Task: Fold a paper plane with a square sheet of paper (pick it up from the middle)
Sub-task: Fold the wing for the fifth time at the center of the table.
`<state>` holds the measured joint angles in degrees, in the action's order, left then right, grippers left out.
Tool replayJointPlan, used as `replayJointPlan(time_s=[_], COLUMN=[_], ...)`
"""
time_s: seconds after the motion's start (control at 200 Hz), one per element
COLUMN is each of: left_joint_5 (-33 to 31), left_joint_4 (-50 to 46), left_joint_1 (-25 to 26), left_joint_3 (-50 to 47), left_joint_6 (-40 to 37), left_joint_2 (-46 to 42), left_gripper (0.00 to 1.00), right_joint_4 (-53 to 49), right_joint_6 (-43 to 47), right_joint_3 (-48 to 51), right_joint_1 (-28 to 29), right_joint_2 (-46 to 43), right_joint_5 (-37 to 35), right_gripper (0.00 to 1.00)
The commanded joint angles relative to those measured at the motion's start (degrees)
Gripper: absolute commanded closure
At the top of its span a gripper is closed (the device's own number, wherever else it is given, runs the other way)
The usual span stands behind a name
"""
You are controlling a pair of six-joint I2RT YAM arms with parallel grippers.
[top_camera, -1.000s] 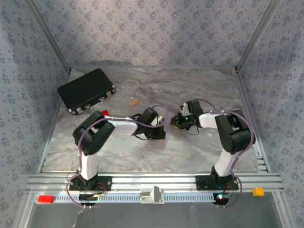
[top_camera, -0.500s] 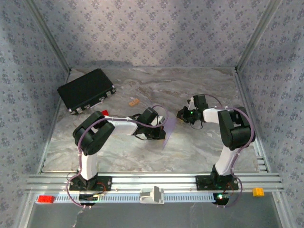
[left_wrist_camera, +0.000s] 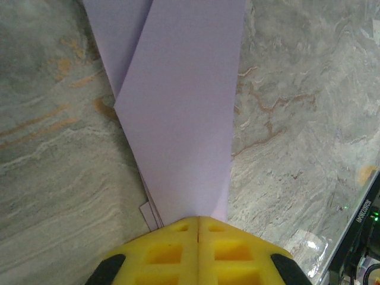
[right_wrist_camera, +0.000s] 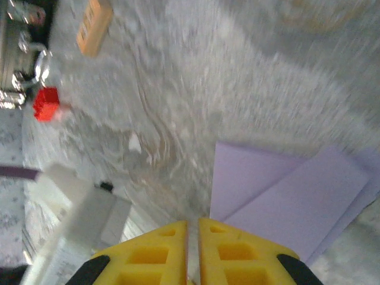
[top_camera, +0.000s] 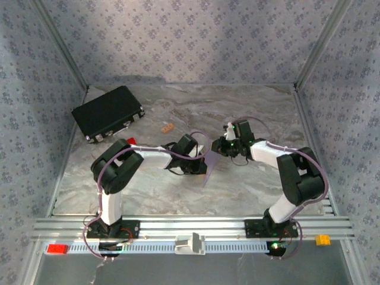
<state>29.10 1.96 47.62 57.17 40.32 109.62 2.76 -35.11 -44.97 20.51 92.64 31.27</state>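
Note:
The square sheet of paper (left_wrist_camera: 178,119) is pale lilac and folded into overlapping layers, with a diagonal fold edge across it. My left gripper (left_wrist_camera: 198,221) is shut on its near end, yellow jaws pressed together. From above, the paper (top_camera: 208,165) lies flat at mid-table, held by the left gripper (top_camera: 200,161). My right gripper (top_camera: 228,144) hovers just right of it. In the blurred right wrist view the right gripper (right_wrist_camera: 193,224) is shut to a thin slit with nothing in it. The paper (right_wrist_camera: 285,190) lies just beyond its right jaw.
A black case (top_camera: 108,113) lies at the back left. A small tan block (top_camera: 167,127) and a small red block (top_camera: 130,141) sit left of centre, and both the tan block (right_wrist_camera: 94,25) and the red block (right_wrist_camera: 46,103) appear again from the right wrist. Metal rails border the marble table (top_camera: 249,184).
The right arm swung its elbow out to the right and turned its gripper, which stays close to the paper. The left arm and the paper barely moved.

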Motion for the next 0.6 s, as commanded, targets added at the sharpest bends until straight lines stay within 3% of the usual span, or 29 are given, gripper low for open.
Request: replayJointPlan(time_s=[0.0,0.595], left_joint_5=[-1.47,-0.19], left_joint_4=[-7.28,-7.01], left_joint_1=[-0.08,-0.08], left_joint_3=[-1.58,0.46], left_joint_6=[-0.94,-0.55], left_joint_2=[1.91,0.04], left_gripper=[1.00,1.00], right_joint_4=[0.95,4.01], right_joint_6=[-0.40,-2.92], right_joint_3=[1.02,5.69], right_joint_1=[1.90,2.36], right_joint_2=[2.29,8.81], right_joint_5=[1.20,-2.24], right_gripper=[0.87,0.94])
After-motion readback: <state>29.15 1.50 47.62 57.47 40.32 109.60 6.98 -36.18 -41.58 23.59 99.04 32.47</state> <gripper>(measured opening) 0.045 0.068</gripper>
